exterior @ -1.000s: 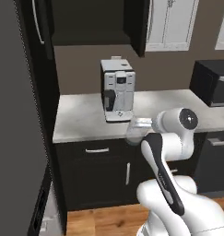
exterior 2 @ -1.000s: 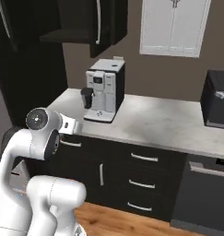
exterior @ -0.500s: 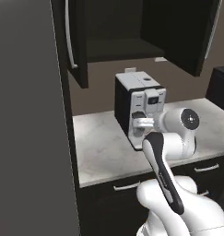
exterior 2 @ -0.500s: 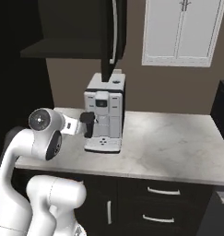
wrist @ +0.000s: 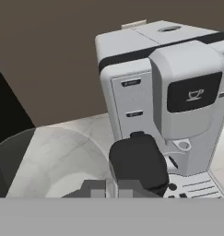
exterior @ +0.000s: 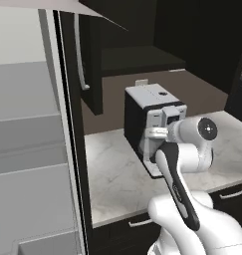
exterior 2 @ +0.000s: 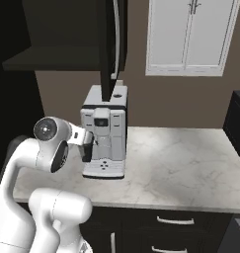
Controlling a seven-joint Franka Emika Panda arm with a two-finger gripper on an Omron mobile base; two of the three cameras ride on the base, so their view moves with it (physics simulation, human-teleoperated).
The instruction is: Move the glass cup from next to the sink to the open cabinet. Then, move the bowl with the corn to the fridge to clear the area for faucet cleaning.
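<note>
Pinching what looks like the near wall of the glass cup (wrist: 49, 161), the gripper (wrist: 114, 182) has its fingers drawn close together, with the cup's translucent rim curving away beside them. The cup hangs just in front of the coffee machine (exterior 2: 104, 133), level with its spout. The open cabinet (exterior 2: 52, 59) sits directly above the machine, its door (exterior 2: 111, 44) swung out over the machine's top, and the fridge (exterior: 33, 149) stands beside it. A grip on one thin glass wall could let the cup tilt or slip during the lift. A straight rise could also knock it against the machine's top or the door's lower edge. The only readable mark is a cup icon (wrist: 195, 95) on the machine's black panel; its smaller labels are illegible.
</note>
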